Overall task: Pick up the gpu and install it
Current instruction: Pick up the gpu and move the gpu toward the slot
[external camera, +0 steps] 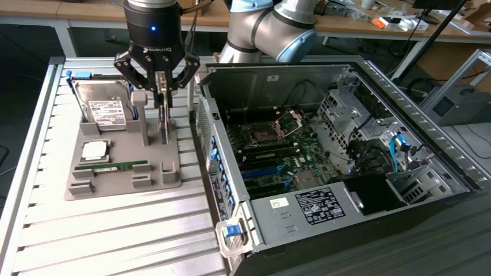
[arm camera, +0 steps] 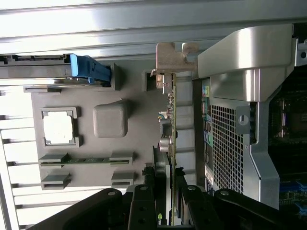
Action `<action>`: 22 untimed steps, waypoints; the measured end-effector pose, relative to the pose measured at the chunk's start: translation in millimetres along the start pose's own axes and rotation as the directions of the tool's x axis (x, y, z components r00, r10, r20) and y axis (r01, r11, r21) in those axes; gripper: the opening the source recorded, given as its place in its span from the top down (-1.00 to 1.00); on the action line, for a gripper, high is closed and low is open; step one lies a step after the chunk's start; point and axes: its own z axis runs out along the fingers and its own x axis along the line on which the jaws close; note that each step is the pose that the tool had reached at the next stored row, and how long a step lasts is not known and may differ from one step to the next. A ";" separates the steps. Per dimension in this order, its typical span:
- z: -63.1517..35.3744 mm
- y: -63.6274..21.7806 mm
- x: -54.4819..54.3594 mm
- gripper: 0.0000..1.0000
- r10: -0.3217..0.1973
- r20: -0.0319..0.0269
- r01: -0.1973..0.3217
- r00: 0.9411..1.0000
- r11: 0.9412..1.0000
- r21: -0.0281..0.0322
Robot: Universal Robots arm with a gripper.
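Gripping the gpu (external camera: 164, 123), hand (external camera: 161, 87) over slatted table (external camera: 115, 230); desks (external camera: 360, 26) behind

The gpu (external camera: 165, 125) was a thin green circuit-board card, standing upright on its long edge and seen almost edge-on. A silver metal bracket (arm camera: 169, 60) closed one end, and small components studded one face. Its lower edge sat at a slot of the grey holder (external camera: 123, 175), beside the open computer case (external camera: 230, 167). The tool (external camera: 162, 95) pinched its upper edge, one finger on each face. Whether the card had left the slot could not be told.
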 end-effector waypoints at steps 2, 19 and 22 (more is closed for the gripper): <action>-0.5 0.0 -0.1 0.47 0.000 0.000 0.000 1.000 1.000 0.000; -5.6 -0.5 -0.2 0.47 0.000 0.000 0.000 1.000 1.000 0.000; -7.0 -0.5 -0.3 0.47 0.000 0.000 0.000 1.000 1.000 0.000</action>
